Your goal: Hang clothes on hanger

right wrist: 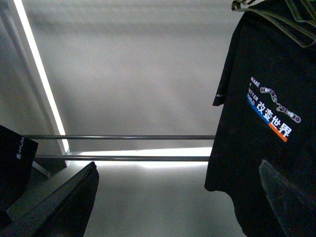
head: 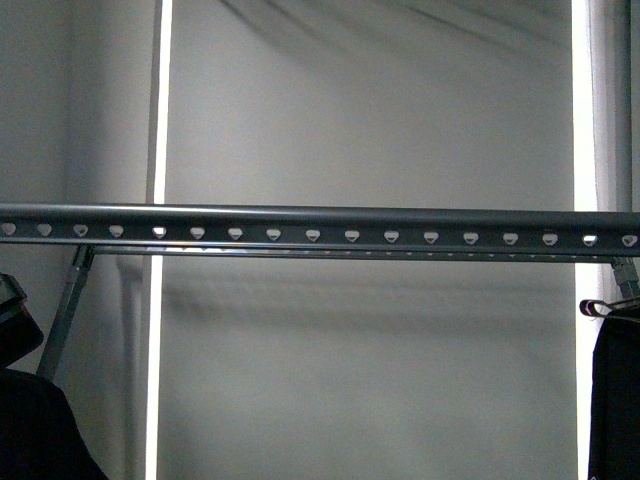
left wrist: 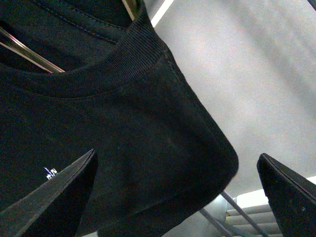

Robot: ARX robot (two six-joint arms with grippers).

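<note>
The hanger, a grey metal rail (head: 320, 222) with a row of heart-shaped holes, runs across the front view on slanted struts (head: 66, 310). In the right wrist view the black T-shirt (right wrist: 256, 148) with the "MAKE A BETTER WORLD" print (right wrist: 273, 109) hangs from a wire clothes hanger (right wrist: 276, 12). My right gripper (right wrist: 177, 202) is open, with one finger (right wrist: 289, 197) in front of the shirt's hem. My left gripper (left wrist: 175, 197) is open and empty, close under a black garment (left wrist: 123, 143) with a ribbed collar. Neither gripper shows in the front view.
Dark cloth hangs at the front view's lower left (head: 30, 420) and at its right edge (head: 615, 400), under a metal hook (head: 598, 306). A wire (left wrist: 29, 53) crosses the collar. Two thin horizontal bars (right wrist: 123, 137) and a dark labelled object (right wrist: 15, 158) show beyond the right gripper. A grey wall lies behind.
</note>
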